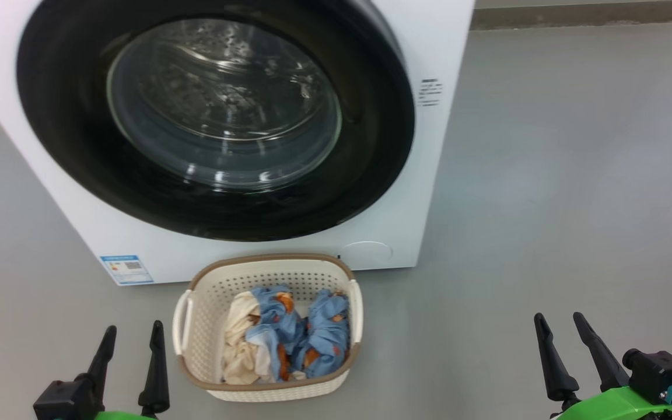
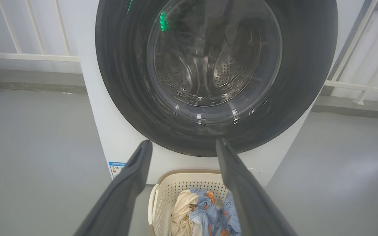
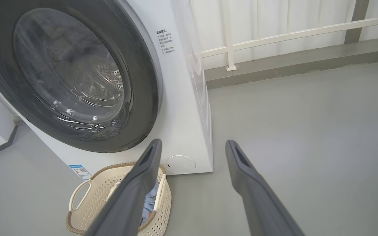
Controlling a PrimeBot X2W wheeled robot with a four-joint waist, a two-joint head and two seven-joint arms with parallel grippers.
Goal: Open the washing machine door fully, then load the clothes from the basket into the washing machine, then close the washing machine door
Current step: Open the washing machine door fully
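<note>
Washing machine door (image 1: pixel 216 111), large and round, with a glossy black rim around a bulging clear glass bowl: lies closed against the front of the big white front-loading washing machine (image 1: pixel 429 46).

Left hand (image 1: pixel 134 328), two long dark fingers: parted, grasping nothing, just left of the small cream-white perforated plastic basket (image 1: pixel 266 258) with brown woven-look rim, not touching it.

Right hand (image 1: pixel 559 318): fingers parted, empty, well to the basket's right above the grey floor (image 1: pixel 546 204).

Basket: stands on the floor just in front of the machine, below the door.

Clothes (image 1: pixel 295 332), light-blue fabric with orange-brown figures and one cream-white piece at the left: bunched inside the basket.

Blue label sticker (image 1: pixel 126 269): lower left corner of the machine front.
</note>
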